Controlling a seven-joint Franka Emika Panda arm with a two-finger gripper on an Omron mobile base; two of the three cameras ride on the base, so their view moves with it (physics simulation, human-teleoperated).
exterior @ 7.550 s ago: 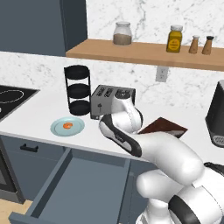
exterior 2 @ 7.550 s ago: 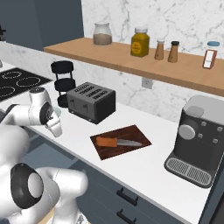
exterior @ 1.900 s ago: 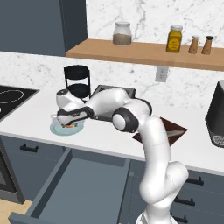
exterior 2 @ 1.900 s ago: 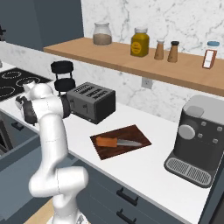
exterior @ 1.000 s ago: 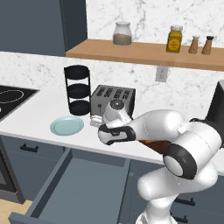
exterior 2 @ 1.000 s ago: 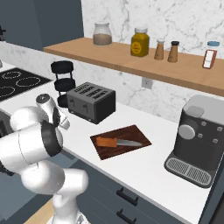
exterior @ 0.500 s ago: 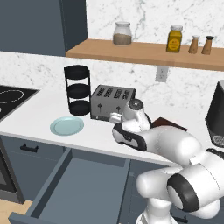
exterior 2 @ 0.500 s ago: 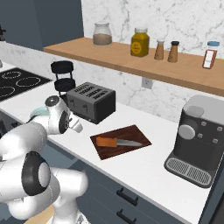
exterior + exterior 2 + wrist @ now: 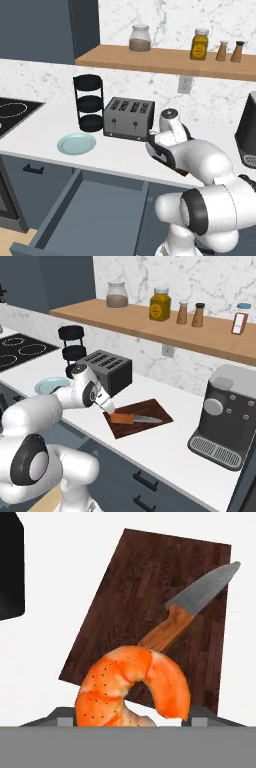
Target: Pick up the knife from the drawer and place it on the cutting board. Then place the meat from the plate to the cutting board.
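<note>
The meat (image 9: 107,684), an orange-red curled lump, sits between the fingertips of my gripper (image 9: 132,714), which is shut on it. It hangs above the near edge of the dark reddish-brown cutting board (image 9: 150,582). The knife (image 9: 187,609) lies on the board, orange-brown handle toward me, blade pointing away. From the right base view my gripper (image 9: 111,409) is at the left end of the cutting board (image 9: 152,407), next to the knife (image 9: 135,419). The pale blue-green plate (image 9: 76,143) lies bare on the counter to the left. The drawer (image 9: 95,215) stands open below the counter.
A dark toaster (image 9: 128,118) stands just behind my arm, with a black three-tier rack (image 9: 88,102) to its left. A coffee machine (image 9: 225,416) stands right of the board. Jars and shakers line the wooden shelf (image 9: 150,326) above.
My arm has swung right, away from the plate, bringing the meat over the near edge of the cutting board. The knife has stayed put on the board.
</note>
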